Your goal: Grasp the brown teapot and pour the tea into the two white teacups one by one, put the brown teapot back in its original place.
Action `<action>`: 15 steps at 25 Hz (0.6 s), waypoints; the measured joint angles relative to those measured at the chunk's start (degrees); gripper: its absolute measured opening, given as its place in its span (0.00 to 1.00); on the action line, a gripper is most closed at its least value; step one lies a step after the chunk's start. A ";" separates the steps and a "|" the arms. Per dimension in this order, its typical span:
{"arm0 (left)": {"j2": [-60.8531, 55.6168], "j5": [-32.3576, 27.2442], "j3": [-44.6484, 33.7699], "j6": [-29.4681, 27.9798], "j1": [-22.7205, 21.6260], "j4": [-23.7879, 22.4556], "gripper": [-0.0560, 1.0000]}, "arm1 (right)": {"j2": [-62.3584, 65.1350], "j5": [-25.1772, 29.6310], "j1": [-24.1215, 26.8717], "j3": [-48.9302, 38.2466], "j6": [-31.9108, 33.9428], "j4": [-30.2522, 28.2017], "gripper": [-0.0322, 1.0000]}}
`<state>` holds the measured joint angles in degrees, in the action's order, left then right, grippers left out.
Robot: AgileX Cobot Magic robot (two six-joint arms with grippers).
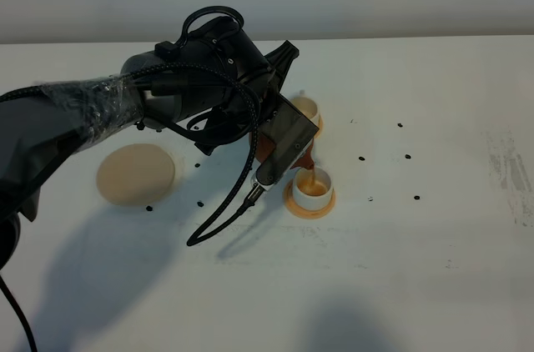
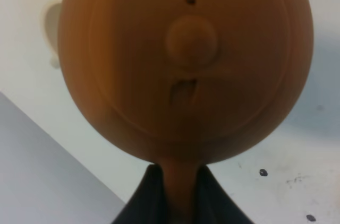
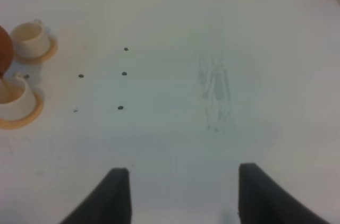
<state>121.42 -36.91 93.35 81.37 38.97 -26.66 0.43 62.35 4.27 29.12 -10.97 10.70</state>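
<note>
The brown teapot (image 2: 186, 65) fills the left wrist view, and my left gripper (image 2: 180, 200) is shut on its loop handle. From above, my left arm (image 1: 209, 85) hides most of the teapot (image 1: 265, 148), which is tilted over the nearer white teacup (image 1: 313, 188). A thin stream of tea (image 1: 310, 170) falls into that cup, which holds amber liquid. The farther teacup (image 1: 305, 108) stands just behind it. Both cups (image 3: 29, 38) (image 3: 13, 101) sit on small orange coasters. My right gripper (image 3: 183, 197) is open over bare table, well to the right of the cups.
The large beige coaster (image 1: 136, 173) lies bare at the left of the white table (image 1: 434, 227). Several small black dots (image 1: 362, 158) mark the table around the cups. A scuffed patch (image 3: 215, 91) lies ahead of my right gripper.
</note>
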 joint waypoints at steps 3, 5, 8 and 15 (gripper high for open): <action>0.00 0.11 0.00 0.51 0.00 -0.05 0.16 | 0.00 0.00 0.00 0.00 0.00 0.00 0.46; 0.00 0.11 0.00 0.66 0.00 -0.05 0.16 | 0.00 0.00 0.00 0.00 0.00 0.00 0.46; 0.00 0.14 0.00 1.24 0.11 -0.22 0.16 | 0.00 0.00 0.00 0.00 0.00 0.00 0.46; 0.00 0.25 0.00 1.57 0.21 -1.59 0.16 | 0.00 0.00 0.00 0.00 0.00 0.00 0.46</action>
<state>121.42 -36.66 93.35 82.93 39.18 -28.25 0.43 62.35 4.27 29.12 -10.97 10.70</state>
